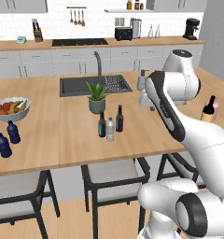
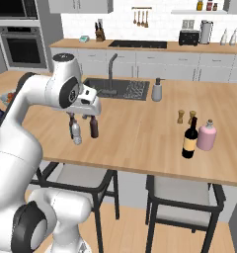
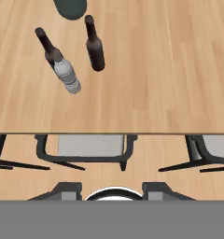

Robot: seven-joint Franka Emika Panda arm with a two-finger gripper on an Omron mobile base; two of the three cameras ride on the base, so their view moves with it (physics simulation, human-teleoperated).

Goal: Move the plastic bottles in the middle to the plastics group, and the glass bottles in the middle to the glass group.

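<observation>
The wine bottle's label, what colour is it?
Yellowish, on the dark wine bottle; the right base view shows it best.

Wood counter (image 3: 170,70): clear bottle (image 3: 67,77), pale cap, touching/overlapping dark slim bottle (image 3: 47,46); 2nd dark bottle (image 3: 95,46) just right, apart. Dark green pot (image 3: 70,7) at far edge. Chairs (image 3: 88,147) below counter edge.

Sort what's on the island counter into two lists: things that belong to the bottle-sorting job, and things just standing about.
Job:
- clear plastic bottle
- two dark beer-type bottles, middle of counter
- two dark blue bottles, left end
- wine bottle and pink bottle, right end

Standing about:
- fruit bowl
- potted plant
- salt and pepper shakers
- soap dispenser
</observation>
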